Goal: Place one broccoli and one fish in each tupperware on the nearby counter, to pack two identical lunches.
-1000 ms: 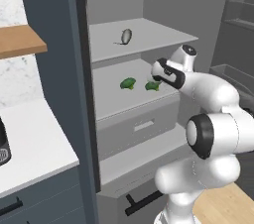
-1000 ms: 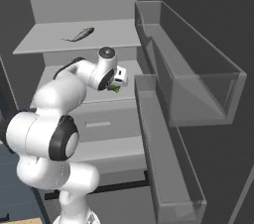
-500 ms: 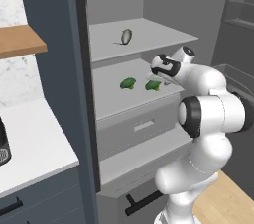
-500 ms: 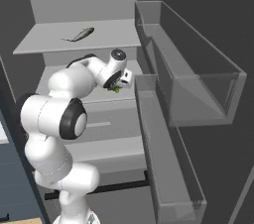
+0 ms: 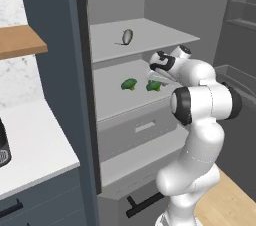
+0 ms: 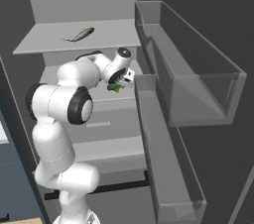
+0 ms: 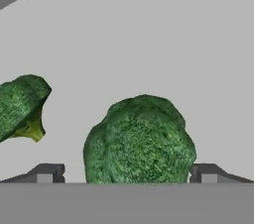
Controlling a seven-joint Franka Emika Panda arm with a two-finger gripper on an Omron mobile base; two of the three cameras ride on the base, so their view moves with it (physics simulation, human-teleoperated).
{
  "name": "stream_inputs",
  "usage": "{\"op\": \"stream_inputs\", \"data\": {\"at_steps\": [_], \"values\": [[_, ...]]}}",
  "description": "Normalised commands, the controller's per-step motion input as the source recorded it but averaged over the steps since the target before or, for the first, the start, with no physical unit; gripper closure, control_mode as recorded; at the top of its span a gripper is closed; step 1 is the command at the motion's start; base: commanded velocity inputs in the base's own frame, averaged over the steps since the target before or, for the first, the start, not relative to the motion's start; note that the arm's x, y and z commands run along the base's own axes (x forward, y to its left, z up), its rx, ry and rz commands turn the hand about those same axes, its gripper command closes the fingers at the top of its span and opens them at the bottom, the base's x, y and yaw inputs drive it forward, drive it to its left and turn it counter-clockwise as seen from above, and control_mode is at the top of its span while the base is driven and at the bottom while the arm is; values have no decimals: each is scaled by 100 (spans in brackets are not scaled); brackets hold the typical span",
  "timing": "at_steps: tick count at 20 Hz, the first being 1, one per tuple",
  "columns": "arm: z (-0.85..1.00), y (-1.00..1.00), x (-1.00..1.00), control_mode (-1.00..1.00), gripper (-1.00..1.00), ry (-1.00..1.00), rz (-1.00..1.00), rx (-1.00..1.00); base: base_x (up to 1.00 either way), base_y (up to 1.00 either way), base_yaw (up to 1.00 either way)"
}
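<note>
Two green broccoli heads lie on the fridge's middle shelf (image 5: 115, 102): a left broccoli (image 5: 129, 84) (image 7: 20, 106) and a right broccoli (image 5: 153, 86) (image 6: 114, 87) (image 7: 140, 141). A grey fish (image 5: 127, 36) (image 6: 79, 34) rests on the shelf above. My gripper (image 5: 156, 77) (image 6: 121, 83) (image 7: 127, 173) is open and reaches down onto the right broccoli, one fingertip (image 7: 47, 172) on each side of it, not pressing it. The white counter (image 5: 30, 145) lies to the left. The tupperware is out of view.
A dark appliance (image 5: 2, 151) stands at the counter's left edge, under a wooden shelf (image 5: 20, 42). Drawers (image 5: 140, 127) sit below the broccoli shelf. The open fridge door with its clear bins (image 6: 198, 84) stands close on the right.
The arm has pushed the hand further into the fridge and down onto the right broccoli. The elbow has swung round. Broccoli and fish lie as before.
</note>
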Motion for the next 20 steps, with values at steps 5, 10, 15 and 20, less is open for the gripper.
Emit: {"op": "stream_inputs", "data": {"at_steps": [5,10,15,20], "values": [[-25,0,2,-100,-100,0,0,3,0,0,0],[-10,0,0,-100,-100,0,0,0,0,0,0],[-8,10,0,-100,-100,0,0,0,0,0,0],[-21,25,0,-100,-100,0,1,0,0,0,0]]}}
